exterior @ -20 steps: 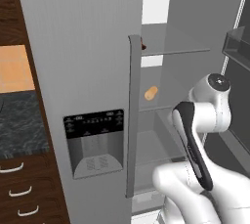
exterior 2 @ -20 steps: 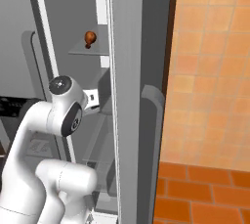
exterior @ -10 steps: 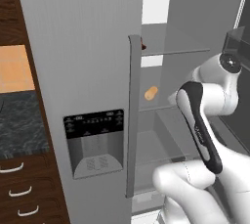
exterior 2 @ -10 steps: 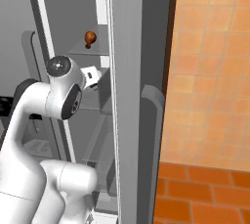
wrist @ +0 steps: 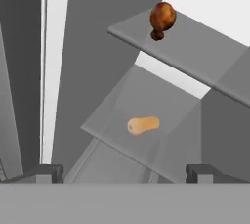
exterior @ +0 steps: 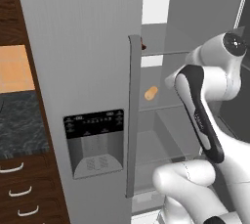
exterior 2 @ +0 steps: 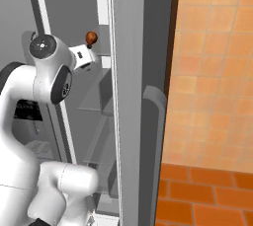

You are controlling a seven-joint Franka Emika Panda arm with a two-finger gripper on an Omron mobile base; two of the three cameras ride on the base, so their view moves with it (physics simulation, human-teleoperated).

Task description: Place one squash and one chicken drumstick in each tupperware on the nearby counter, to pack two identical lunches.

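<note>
Arm's reaching into the open fridge [exterior: 97, 47]. Tool [wrist: 124, 171] has its fingers [wrist: 46, 171] wide apart, nothing btwn them. Squash [wrist: 143, 125] lies on a glass shelf [wrist: 117, 105] straight ahead of the tool, a bit past the tips, well apart from them, no contact. Chicken drumstick [wrist: 161, 19] sits on the shelf above the squash, near that shelf's front edge, closer to the tool. From the left base cam the squash [exterior: 151, 93] shows just right of the fridge door handle [exterior: 132, 115], drumstick [exterior: 143, 46] peeking out higher up by the handle's top. Counter [exterior: 19, 120] w/ dark marbled top is left of the fridge.
</note>
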